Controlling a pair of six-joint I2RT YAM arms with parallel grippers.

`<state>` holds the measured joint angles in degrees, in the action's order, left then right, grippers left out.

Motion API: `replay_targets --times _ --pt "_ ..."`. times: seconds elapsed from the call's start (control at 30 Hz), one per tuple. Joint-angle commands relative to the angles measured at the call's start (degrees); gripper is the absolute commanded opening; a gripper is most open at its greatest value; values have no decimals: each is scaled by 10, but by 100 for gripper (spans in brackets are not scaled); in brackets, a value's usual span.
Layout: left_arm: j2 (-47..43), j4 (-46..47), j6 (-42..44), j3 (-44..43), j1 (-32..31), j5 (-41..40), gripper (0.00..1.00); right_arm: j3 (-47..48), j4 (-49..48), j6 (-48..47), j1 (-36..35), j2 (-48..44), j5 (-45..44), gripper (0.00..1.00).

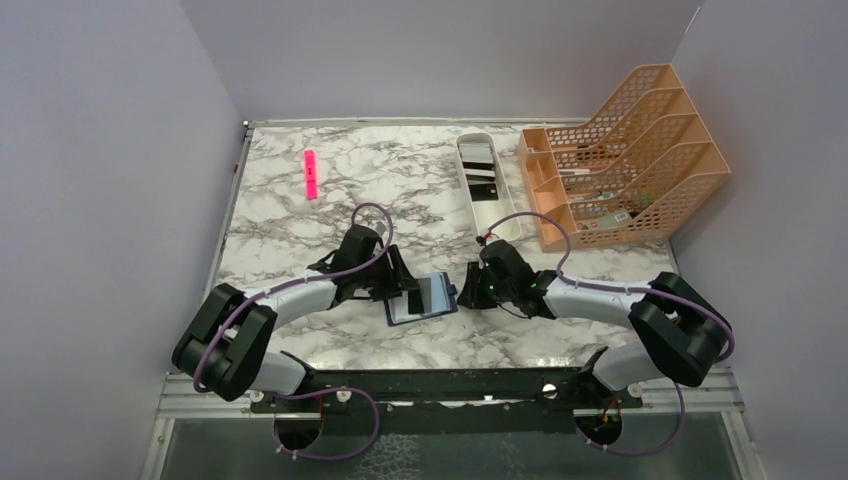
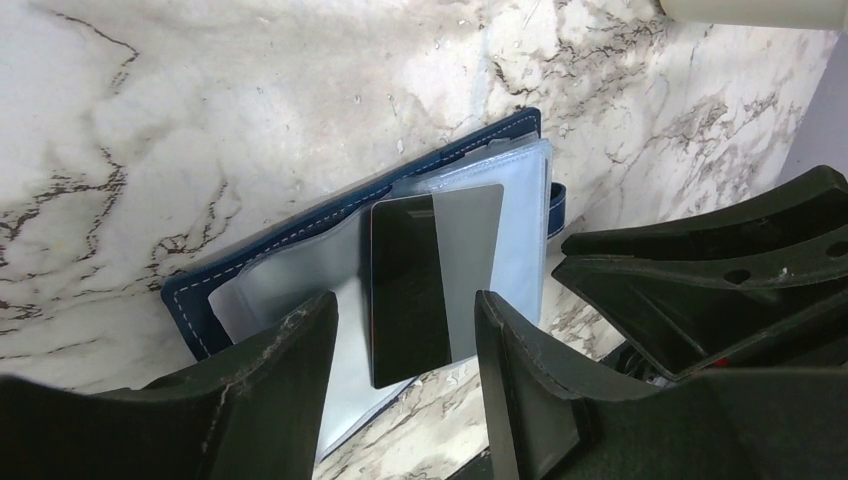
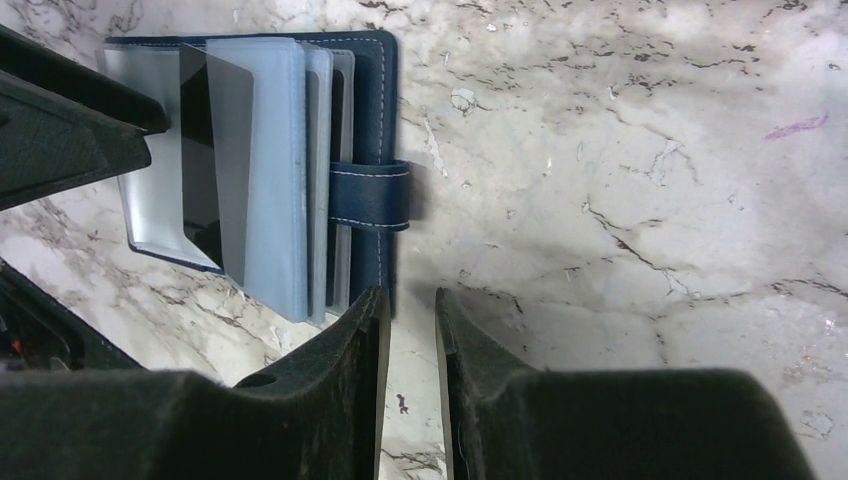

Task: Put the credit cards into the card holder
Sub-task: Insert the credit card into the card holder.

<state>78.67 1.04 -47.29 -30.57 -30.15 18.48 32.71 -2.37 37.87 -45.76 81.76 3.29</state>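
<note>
Card holder [image 1: 420, 298], dark blue, open and flat on marble table [image 1: 280, 220], low in the middle of the top view, right between the two grippers. Shows clear plastic sleeves fanned over the blue cover, with white stitching along the edge and a closing strap [image 3: 372, 195] sticking out on one side. Holds one grey-black card [image 2: 432, 280], lying among the sleeves, partly covered by one of them in the right wrist view. Left gripper [image 2: 405, 310] just at the near end of this card, fingers apart, one on each side of it; clear gap on the left side, contact with the card edge on the right side not clear. Right gripper [image 3: 412, 300] at the opposite side of the holder, near the strap, fingers almost together with only a narrow slit, marble visible through it, nothing between them; one fingertip just at the corner of the blue cover, contact not clear. Further up and to the right in the top view, other cards [image 1: 482, 175] in long white tray [image 1: 507, 228], well apart from the holder. Beside the tray, at the upper right, orange mesh rack [image 1: 625, 160]. At the upper left of the table, pink marker [image 1: 310, 173].
</note>
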Motion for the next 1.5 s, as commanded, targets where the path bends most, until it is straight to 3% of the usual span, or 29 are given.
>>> replay_targets --times 0.0,0.53,0.77,1.27,1.47 --pt "-11 -30 10 2 -4 1 57 11 11 -12 -3 16 -19 29" --pt "31 139 -85 37 -47 92 58 -12 -54 12 -9 64 33 27" --pt "34 148 -87 17 -66 71 58 -27 -78 36 -30 67 38 26" --pt "-17 -53 7 -45 -64 -53 59 -19 -53 29 -45 30 48 26" --pt "-54 -117 26 -69 -54 -63 60 -1 7 -72 -44 -13 6 33"
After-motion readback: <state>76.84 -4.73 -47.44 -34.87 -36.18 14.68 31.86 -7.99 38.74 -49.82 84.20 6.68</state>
